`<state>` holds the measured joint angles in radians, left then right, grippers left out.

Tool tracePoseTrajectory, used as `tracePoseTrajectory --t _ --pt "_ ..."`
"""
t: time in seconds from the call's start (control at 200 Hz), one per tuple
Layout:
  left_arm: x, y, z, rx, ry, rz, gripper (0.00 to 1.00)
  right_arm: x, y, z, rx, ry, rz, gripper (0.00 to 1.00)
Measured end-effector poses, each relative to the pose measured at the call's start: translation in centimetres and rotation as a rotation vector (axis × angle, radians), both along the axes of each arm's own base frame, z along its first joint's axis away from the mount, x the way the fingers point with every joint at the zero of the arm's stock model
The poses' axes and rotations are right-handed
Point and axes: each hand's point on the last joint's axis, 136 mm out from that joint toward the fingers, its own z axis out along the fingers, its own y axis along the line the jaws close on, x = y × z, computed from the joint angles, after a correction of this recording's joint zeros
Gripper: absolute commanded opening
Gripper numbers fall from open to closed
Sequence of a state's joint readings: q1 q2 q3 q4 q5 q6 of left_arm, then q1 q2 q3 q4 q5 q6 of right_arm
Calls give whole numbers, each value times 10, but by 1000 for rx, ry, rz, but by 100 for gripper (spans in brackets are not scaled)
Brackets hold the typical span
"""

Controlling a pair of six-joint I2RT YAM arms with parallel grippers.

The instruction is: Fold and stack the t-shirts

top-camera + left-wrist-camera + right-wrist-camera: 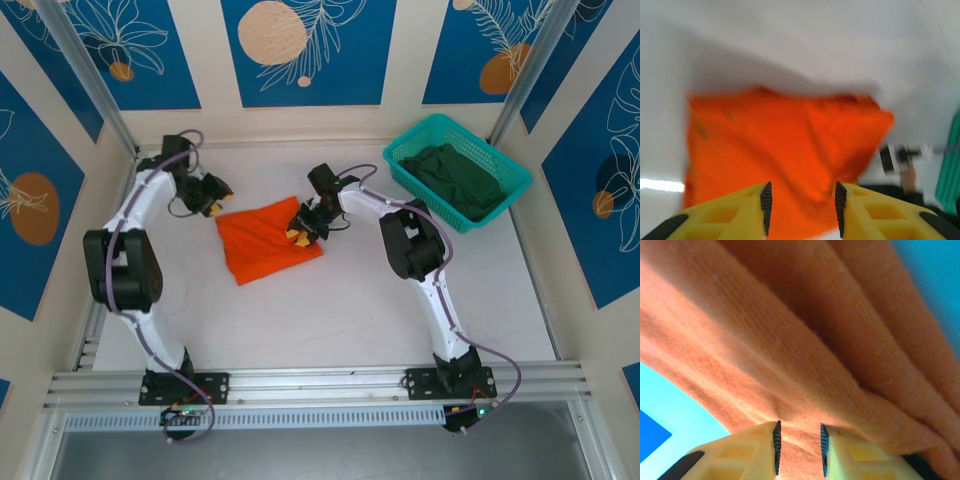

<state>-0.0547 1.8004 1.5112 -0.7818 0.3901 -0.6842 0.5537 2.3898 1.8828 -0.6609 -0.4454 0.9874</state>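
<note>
T-shirt [262,247] within right end effector [300,234]

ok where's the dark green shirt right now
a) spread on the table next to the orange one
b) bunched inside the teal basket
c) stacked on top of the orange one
b: the dark green shirt lies crumpled inside the teal basket, well apart from the orange shirt.

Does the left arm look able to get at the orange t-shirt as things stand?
Probably yes: the left gripper hangs just off the far-left corner of the orange t-shirt, jaws apart, with nothing lying between. The right gripper is at the opposite side, out of its way.
</note>
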Motion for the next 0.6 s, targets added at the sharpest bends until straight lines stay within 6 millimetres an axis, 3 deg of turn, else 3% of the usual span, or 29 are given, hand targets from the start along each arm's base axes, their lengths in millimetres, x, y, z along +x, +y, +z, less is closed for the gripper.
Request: tracePoseTrajectory --t 0.095,0.21,0.33,0.395,0.6 --pt "-37 -48 -7 -11 -1 -117 37 -3 -1 0 -5 -10 -2 29" --pt "-88 -93 -48 -23 77 -248 36 -18 -8 -2 -20 2 -10 28" --pt "-137 -95 -98 1 207 -284 35 -47 -19 -2 -46 14 -7 28" --pt "-158 -92 -113 14 249 -296 35 -65 -26 -3 -60 14 1 28" --pt "-195 -83 -115 7 228 -319 36 -124 -55 -5 -113 -17 48 28"
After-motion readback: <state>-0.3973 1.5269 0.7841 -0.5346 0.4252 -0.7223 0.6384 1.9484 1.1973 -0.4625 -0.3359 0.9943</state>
